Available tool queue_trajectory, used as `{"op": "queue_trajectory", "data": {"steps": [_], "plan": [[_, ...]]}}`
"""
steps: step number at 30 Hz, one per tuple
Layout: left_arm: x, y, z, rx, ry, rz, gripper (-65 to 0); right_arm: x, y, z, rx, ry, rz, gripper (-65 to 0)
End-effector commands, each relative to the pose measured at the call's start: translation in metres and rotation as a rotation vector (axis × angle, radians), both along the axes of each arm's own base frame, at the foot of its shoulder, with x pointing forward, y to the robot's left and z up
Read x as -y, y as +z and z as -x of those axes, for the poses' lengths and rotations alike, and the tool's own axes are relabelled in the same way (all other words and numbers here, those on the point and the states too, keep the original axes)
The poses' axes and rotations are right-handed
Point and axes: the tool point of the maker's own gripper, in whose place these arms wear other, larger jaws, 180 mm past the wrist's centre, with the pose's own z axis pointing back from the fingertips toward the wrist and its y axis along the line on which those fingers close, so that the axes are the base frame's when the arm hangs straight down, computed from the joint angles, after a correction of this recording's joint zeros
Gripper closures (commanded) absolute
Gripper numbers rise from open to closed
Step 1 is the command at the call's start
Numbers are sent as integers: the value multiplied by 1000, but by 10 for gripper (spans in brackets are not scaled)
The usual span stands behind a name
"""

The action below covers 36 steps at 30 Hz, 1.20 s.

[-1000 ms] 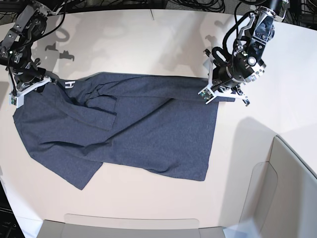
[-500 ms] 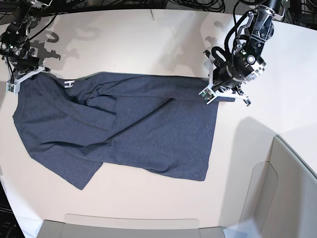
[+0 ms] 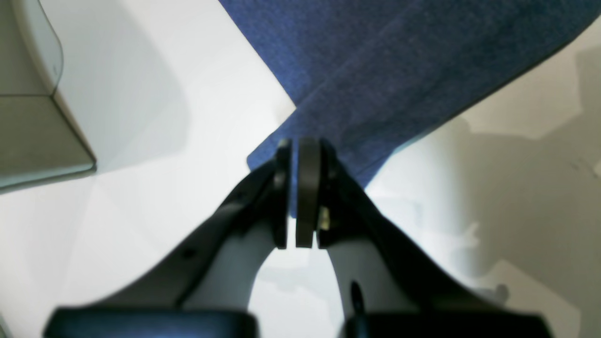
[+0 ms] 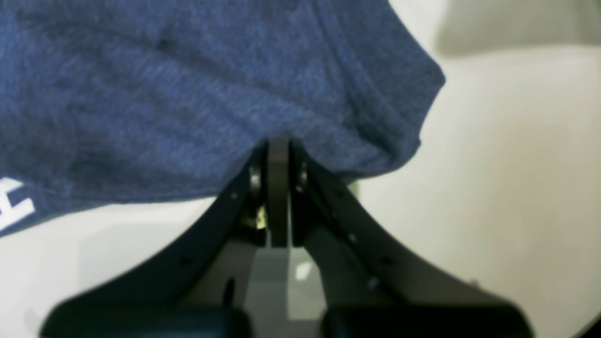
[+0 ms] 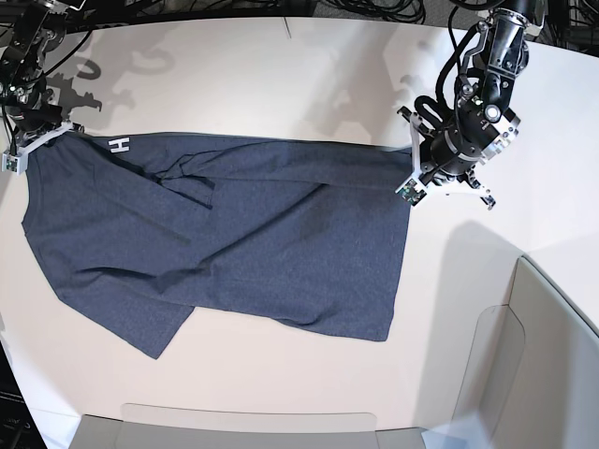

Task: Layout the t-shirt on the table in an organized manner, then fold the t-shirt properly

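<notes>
Here we hold the t-shirt (image 5: 234,243), spread on the tabletop (image 5: 281,75), by its far edge: left pincer (image 3: 298,145) and right pincer (image 4: 278,143) each clenched on cloth. We should pull apart evenly, keeping the edge taut.

Base view: we look steeply down from above on the whole table (image 5: 281,75), both arms at its far edge. Left wrist view: we sit just behind the left gripper (image 3: 298,155), facing along its fingers, very near the t-shirt (image 3: 399,70) corner, slightly blurred. Right wrist view: likewise behind the right gripper (image 4: 278,150), close on cloth. Each wrist view shares with the base view one far corner of the t-shirt.
</notes>
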Motion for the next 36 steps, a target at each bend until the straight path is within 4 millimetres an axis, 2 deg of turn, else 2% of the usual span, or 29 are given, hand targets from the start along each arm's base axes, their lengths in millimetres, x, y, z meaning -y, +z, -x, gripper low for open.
{"op": "queue_trajectory", "data": {"steps": [1, 5, 7, 11, 16, 19, 27, 30, 32, 36], "plan": [[1, 9, -7, 35, 0, 6, -23, 5, 24, -10, 63, 16, 50, 0], [10, 18, -18, 65, 6, 38, -23, -14, 62, -23, 173, 56, 101, 0], [17, 15, -19, 60, 12, 63, -23, -18, 76, -29, 211, 67, 120, 0], [21, 13, -19, 53, 17, 77, -23, -23, 71, -34, 224, 50, 90, 0], [20, 13, -19, 53, 17, 74, -23, -5, 32, -22, 92, -4, 107, 0], [12, 14, -19, 57, 37, 71, -23, 2, 20, -15, 49, -17, 101, 0], [1, 21, -22, 80, 71, 70, -23, 10, 17, 5, -9, -3, 141, 0], [-2, 24, -22, 89, 82, 69, -23, 12, 25, 11, -7, 7, 169, 0], [-4, 22, -20, 85, 89, 69, -23, 22, 35, 13, -15, 25, 216, 0], [-5, 21, -17, 78, 91, 68, -23, 26, 47, 10, 8, 27, 239, 0]]}}
